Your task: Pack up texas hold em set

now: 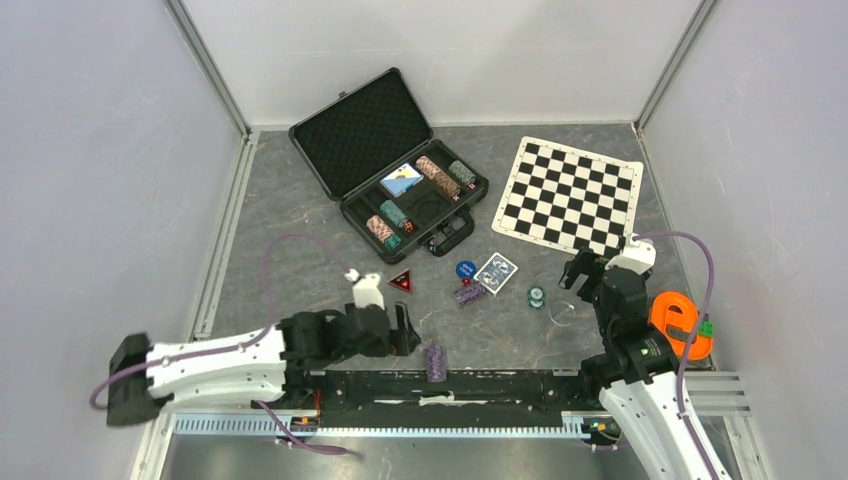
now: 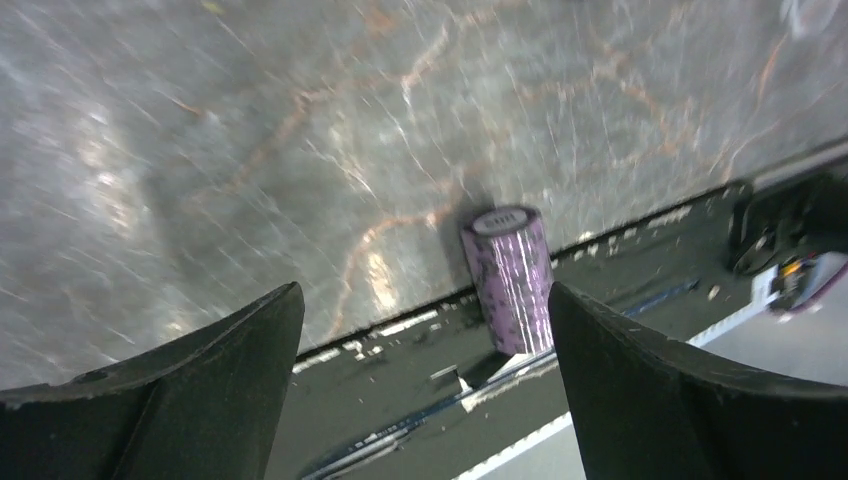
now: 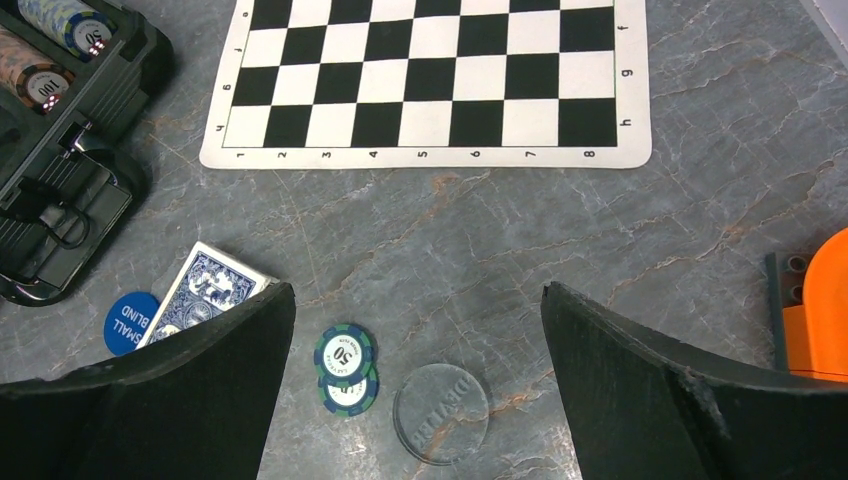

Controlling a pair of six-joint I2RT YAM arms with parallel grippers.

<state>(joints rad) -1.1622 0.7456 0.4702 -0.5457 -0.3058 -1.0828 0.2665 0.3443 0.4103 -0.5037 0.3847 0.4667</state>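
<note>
Grey veined tabletop (image 1: 300,210) — white walls (image 1: 450,50) — briefcase (image 1: 360,125) at back

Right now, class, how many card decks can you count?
2. The first deck sits inside the open case; the second deck lies on the table beside the blue button. Others may be hidden.

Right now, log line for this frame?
left fingers open, purple striped chip stack ahead | right fingers open near green round chips | black foam-lined briefcase open
</note>
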